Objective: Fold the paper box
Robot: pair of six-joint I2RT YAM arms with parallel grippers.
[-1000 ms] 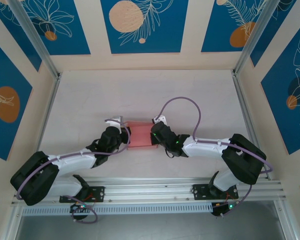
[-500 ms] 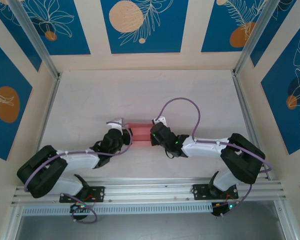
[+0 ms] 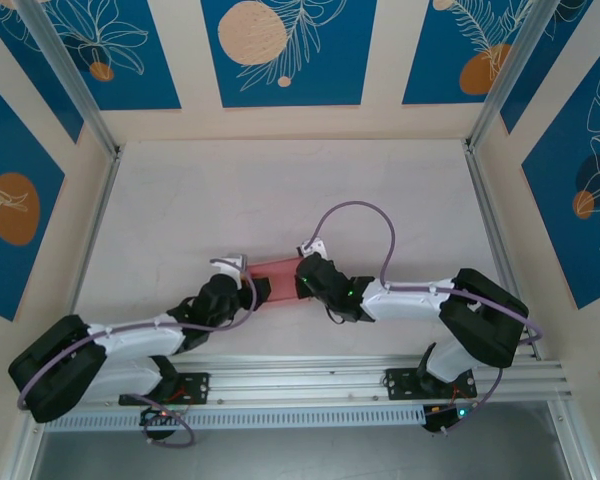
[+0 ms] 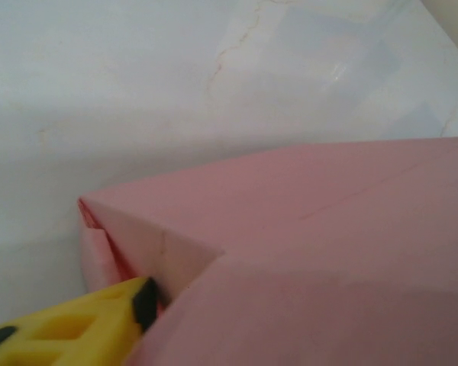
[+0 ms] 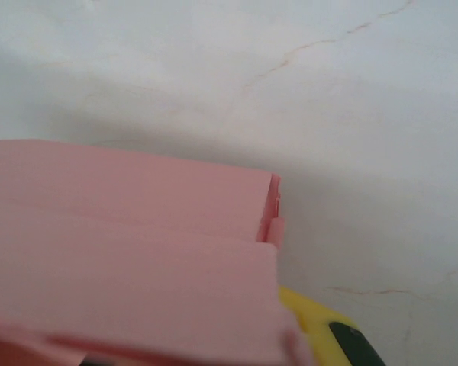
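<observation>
The paper box [image 3: 278, 278] lies low on the pale surface [image 3: 280, 190], near its front edge and about midway across, stretched between the 2 arms. The left tool [image 3: 251, 287] meets its left end and the right tool [image 3: 301, 278] meets its right end, so each arm works 1 end of the same piece.

The right tool is pressed together, and it looks to be pinching the thin card at the box's right end. In the right wrist view, pink panels cover the lower left part of the picture. 1 yellow finger [image 5: 314, 316] pokes out just beneath their lower right corner. That grip probably serves as an anchor, keeping the light card from sliding or springing open while the other end is handled.

In the left wrist view, the box's left corner shows a folded-in flap with a diagonal crease. 1 yellow finger [image 4: 69, 332] with a black pad sits right against that fold from below. Its partner is hidden behind the pink card, so whether the left tool is spread or clamped cannot be told. Its position suggests it is tending the end flap, tucking or releasing it.

The box already reads as a flattish rectangle, so the folding seems well advanced.
</observation>
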